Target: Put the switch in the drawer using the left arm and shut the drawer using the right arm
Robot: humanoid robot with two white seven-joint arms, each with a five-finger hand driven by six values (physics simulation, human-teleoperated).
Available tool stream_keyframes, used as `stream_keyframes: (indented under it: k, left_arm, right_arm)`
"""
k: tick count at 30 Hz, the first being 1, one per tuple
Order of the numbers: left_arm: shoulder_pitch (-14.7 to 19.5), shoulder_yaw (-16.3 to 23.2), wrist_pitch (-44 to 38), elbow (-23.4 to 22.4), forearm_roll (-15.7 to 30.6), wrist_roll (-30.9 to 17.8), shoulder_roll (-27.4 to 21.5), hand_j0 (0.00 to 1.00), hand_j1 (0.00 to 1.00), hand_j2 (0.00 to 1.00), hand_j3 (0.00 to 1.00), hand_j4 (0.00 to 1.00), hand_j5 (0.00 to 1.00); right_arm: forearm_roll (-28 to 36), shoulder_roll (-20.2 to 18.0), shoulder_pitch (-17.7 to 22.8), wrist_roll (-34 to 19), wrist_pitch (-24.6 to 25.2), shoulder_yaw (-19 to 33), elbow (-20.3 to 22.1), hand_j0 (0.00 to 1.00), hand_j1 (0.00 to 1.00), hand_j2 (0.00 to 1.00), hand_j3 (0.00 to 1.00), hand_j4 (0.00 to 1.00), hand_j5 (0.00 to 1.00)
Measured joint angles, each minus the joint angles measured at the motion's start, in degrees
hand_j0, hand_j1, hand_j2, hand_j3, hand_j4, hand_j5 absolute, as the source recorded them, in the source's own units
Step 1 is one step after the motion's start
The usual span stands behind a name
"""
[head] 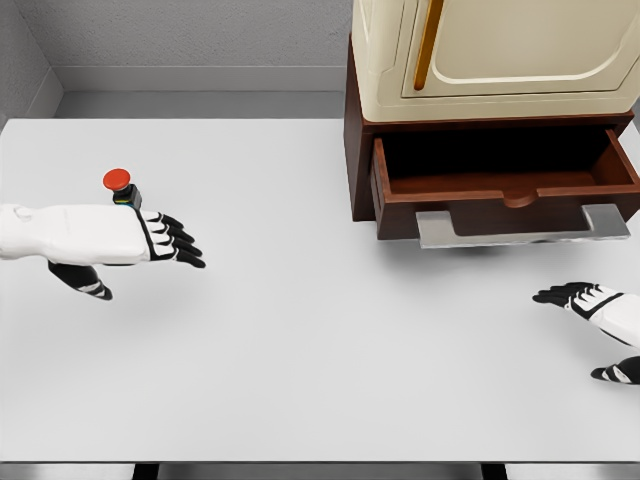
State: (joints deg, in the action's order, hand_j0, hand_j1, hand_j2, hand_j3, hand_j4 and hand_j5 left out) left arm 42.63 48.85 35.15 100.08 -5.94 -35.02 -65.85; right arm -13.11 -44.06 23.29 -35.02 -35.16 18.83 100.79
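sitting on the white table point(300, 380), well out to the left of the cabinet point(495, 60), is the switch point(123, 186), a small dark block with a round red button on top. it's upright, and it's just behind the left hand point(120, 240), peeking over the back of the wrist; whether the two are touching, i can't tell from this angle.

that left hand reaches in from the left edge, palm side down, black-tipped fingers point(178, 240) stretched out flat and pointing toward the cabinet, thumb hanging loose below. nothing is in its grasp.

over by the cabinet, the drawer point(505, 190) is pulled right out, dark brown wood, its inside showing in shadow, a grey metal handle point(520, 228) running along the front. above it the cream cabinet door is closed, with a brass-coloured bar handle point(430, 45) on it.

below the drawer, near the right edge, the right hand point(598, 305) hovers over the table, fingers extended and relaxed, pointing away from the cabinet's side, gripping nothing. it's well apart from the drawer front.
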Motion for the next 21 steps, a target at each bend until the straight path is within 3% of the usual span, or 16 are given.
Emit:
stream_keyframes:
  k: [4,6,8,12,16,21]
  left_arm:
    - [0.7,0.0,0.0,-0.5,0.0,0.0,0.0,1.0,1.0,1.0,1.0,1.0,1.0]
    - [3.7,0.0,0.0,-2.3,0.1,0.0,0.6,1.0,1.0,1.0,1.0,1.0,1.0]
    - [7.4,0.0,-0.1,-7.2,0.2,0.0,2.5,1.0,1.0,1.0,1.0,1.0,1.0]
    - [9.0,0.0,0.0,-19.5,-0.1,0.0,8.5,1.0,1.0,1.0,1.0,1.0,1.0]
    - [10.3,0.1,0.0,-29.6,-1.1,0.0,11.1,1.0,1.0,1.0,1.0,1.0,1.0]
    - [10.9,0.0,0.0,-34.1,-6.9,0.0,13.1,1.0,1.0,1.0,1.0,1.0,1.0]
  right_arm:
    - [0.0,0.0,-0.3,0.0,0.0,0.0,0.0,1.0,1.0,1.0,1.0,1.0,1.0]
    - [0.0,0.0,-0.2,0.0,0.0,0.0,0.0,1.0,1.0,1.0,1.0,1.0,1.0]
    - [0.0,0.0,0.0,0.0,0.0,0.5,0.0,1.0,1.0,1.0,1.0,1.0,1.0]
    - [0.3,0.2,0.9,0.0,0.0,3.1,0.0,1.0,1.0,1.0,1.0,1.0,1.0]
    - [0.4,0.4,2.1,0.0,0.0,4.2,-0.1,1.0,1.0,1.0,1.0,1.0,1.0]
    - [1.1,0.4,3.8,0.0,0.0,8.1,-0.2,1.0,1.0,1.0,1.0,1.0,1.0]
